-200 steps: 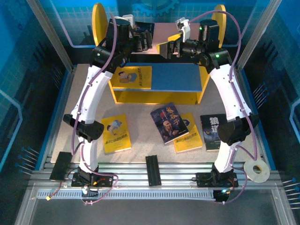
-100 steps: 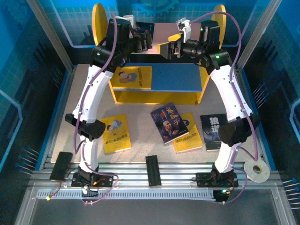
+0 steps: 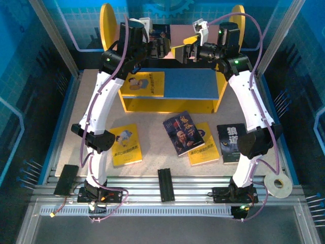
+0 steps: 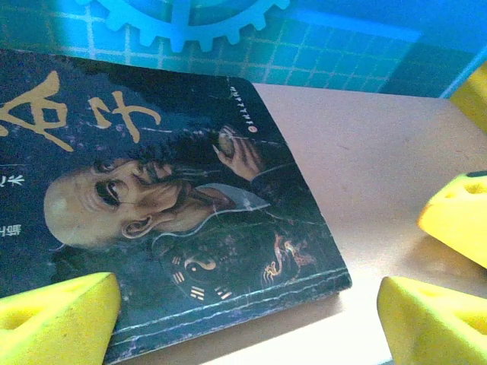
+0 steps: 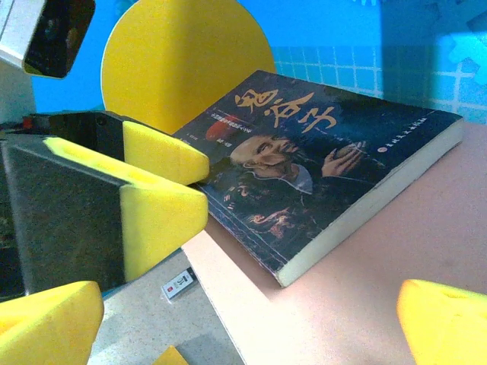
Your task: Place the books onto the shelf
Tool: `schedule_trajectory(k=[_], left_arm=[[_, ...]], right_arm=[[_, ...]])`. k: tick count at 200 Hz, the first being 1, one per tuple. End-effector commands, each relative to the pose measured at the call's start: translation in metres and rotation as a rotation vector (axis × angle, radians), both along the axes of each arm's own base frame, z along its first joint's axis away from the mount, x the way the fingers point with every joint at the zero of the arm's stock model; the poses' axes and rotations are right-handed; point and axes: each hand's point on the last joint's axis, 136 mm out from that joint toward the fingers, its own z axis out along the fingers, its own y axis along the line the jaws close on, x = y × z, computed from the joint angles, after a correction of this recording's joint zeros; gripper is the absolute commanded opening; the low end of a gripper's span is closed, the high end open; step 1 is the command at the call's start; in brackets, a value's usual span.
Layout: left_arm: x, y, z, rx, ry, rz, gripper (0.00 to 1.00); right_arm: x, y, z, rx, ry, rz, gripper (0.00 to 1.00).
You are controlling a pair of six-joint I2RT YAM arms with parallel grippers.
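Nearest the arms, four books lie flat on the table (image 3: 152, 122), not shelved yet. There's the left yellow book (image 3: 126, 145), and a portrait book (image 3: 184, 133) partly on top of the right yellow book (image 3: 204, 151). The wolf book (image 3: 231, 144) is just beside those two.

Further back is the shelf (image 3: 106, 23). On its blue board (image 3: 190, 84) the shelved yellow book (image 3: 146, 84) sits at the left end, flat, with its long side running along the board.

Up on the pink board (image 4: 380, 152) is the top book (image 5: 319, 160), toward the back left. It's cover up and nearly square to the board's edge. One bottom corner aims at the grippers and the title end points left, so its long axis runs along the board. My guess is it's flat because thin paperbacks won't stand up on their own.

The left gripper (image 4: 247, 327) hovers at the top book's near edge, jaws spread wide and holding nothing. The right gripper (image 5: 243, 327) faces it across the board, also wide apart and empty. Looks to me like both are free to go fetch the next book.
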Motion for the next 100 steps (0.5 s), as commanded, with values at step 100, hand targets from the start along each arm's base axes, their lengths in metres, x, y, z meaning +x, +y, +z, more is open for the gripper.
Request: schedule_trajectory(k=[100], left_arm=[[-0.041,0.051,-0.002,0.031,0.107,0.106,0.93]], right_arm=[[0.001,0.007,-0.044,-0.089,0.074,0.040,1.00]])
